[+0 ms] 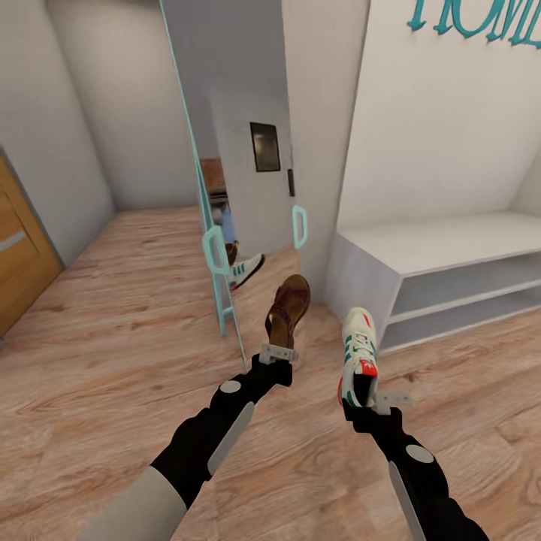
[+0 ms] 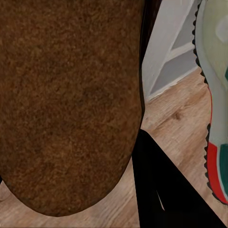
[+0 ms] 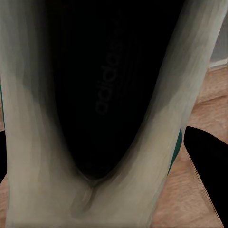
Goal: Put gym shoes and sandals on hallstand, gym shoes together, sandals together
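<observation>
Sandal (image 1: 289,308) sits at frame centre in the head view, heel end clamped in our left gripper (image 1: 278,353), toe pointing up-frame, lifted off the wood floor (image 1: 113,330). In the left wrist view its brown insole (image 2: 66,104) covers the left and centre. We read the left jaws as closed on the sandal heel, though the fingers themselves are mostly hidden.

Sneaker (image 1: 358,353) is lower right of centre in the head view, white with green stripes and a red-orange heel patch, toe pointing up-frame. Our right gripper (image 1: 370,402) grips it at the heel, one finger plate showing just right of the shoe. The right wrist view looks straight into the shoe opening (image 3: 109,90), dark inside with pale lining around it, so the jaws are closed on the heel collar.

In the left wrist view the sneaker's side (image 2: 216,109) runs down the right edge, near the sandal but apart from it.

The sneaker (image 1: 245,270) seen left of centre, in a teal-framed mirror, is a reflection.

White rack (image 1: 451,263) stands at right against the wall, with teal lettering (image 1: 473,19) at upper right above it. Wooden door (image 1: 19,248) at left edge.
</observation>
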`<state>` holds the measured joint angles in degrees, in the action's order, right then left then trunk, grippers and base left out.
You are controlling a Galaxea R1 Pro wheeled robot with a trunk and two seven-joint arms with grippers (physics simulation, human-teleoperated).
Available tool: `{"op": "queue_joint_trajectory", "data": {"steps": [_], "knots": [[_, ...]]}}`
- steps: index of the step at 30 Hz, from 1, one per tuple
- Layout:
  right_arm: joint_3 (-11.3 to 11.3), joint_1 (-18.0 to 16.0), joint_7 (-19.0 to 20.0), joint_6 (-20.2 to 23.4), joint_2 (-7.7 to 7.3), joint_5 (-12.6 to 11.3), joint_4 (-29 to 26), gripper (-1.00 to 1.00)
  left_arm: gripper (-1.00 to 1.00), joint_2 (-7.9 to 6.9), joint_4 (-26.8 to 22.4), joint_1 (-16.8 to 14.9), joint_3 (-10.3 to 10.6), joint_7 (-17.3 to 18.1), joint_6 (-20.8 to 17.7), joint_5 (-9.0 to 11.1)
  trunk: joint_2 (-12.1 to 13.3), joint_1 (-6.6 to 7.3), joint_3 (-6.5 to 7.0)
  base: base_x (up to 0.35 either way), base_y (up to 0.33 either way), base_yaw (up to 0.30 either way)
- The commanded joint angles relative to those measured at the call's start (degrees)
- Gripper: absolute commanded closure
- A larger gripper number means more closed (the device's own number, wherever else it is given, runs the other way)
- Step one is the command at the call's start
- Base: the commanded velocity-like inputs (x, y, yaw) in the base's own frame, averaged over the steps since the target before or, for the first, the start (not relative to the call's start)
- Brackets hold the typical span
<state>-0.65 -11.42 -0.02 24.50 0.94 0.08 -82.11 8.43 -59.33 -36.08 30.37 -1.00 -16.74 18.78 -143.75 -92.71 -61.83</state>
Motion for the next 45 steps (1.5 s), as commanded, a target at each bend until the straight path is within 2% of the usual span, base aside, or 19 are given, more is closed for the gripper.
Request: {"op": "queue_joint_trajectory", "data": {"steps": [1,9,31,45], "knots": [[-0.06,-0.01,-0.07,0.28,0.03,0.01,-0.09,1.0,1.0,0.0,-0.06,-0.04,0.04,-0.05,-0.32,0.29,-0.02,0.01,0.0,0.0,-0.334,0.269],[-0.06,-0.03,-0.07,0.27,0.03,-0.04,-0.15,1.0,1.0,0.0,-0.05,-0.04,0.04,-0.05,-0.4,0.29,-0.02,0.01,0.36,0.0,-0.233,0.223],[-0.07,-0.01,-0.07,0.27,0.03,-0.25,-0.16,1.0,1.0,0.0,0.01,0.0,0.04,-0.05,-0.4,0.33,-0.02,0.01,0.39,-0.002,-0.008,0.005],[-0.1,-0.01,-0.07,0.27,0.03,-0.25,-0.24,1.0,1.0,0.0,0.0,0.02,0.04,-0.05,-0.4,0.35,-0.02,0.01,0.39,-0.19,-0.17,0.0]]}}
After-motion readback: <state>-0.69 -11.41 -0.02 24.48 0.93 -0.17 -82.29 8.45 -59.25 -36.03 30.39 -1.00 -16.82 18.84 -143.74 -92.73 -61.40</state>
